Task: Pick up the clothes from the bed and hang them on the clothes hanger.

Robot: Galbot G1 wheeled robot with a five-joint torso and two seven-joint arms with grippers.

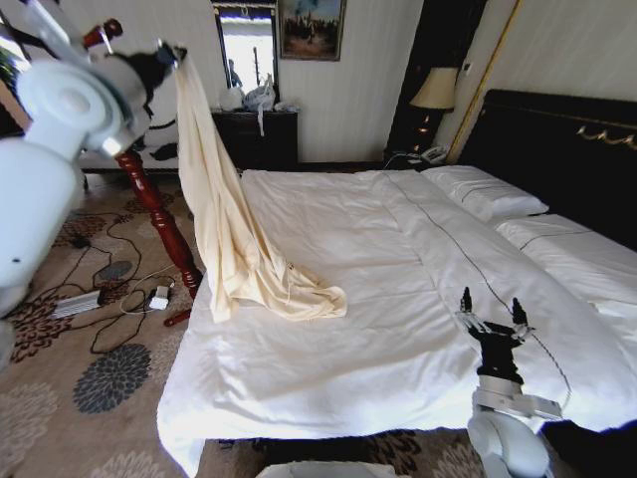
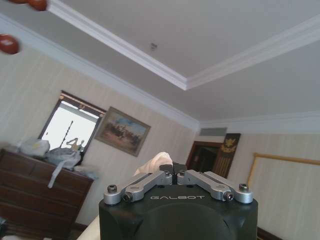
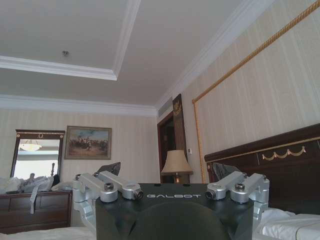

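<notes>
Cream clothes (image 1: 234,234) hanging from the raised left tool (image 1: 171,55), pinched at the top corner with fingers closed on the fabric (image 2: 156,162), lower part trailing onto the near left area of the bed (image 1: 398,329) in a crumpled heap. Just behind the draped cloth, a reddish turned wooden pole (image 1: 159,219) standing on the patterned carpet (image 1: 70,398). Right tool (image 1: 493,311) upright over the bed's near right edge, fingers spread apart, holding nothing.

We see pale striped walls, a framed painting (image 1: 312,28) beside a mirror (image 1: 248,48) above a dark wooden dresser (image 1: 257,137). A table lamp (image 1: 435,92) stands in the corner. Floral carpet (image 1: 70,398) with cables (image 1: 109,289) strewn. White crown moulding (image 3: 60,67) rims the tray ceiling.
</notes>
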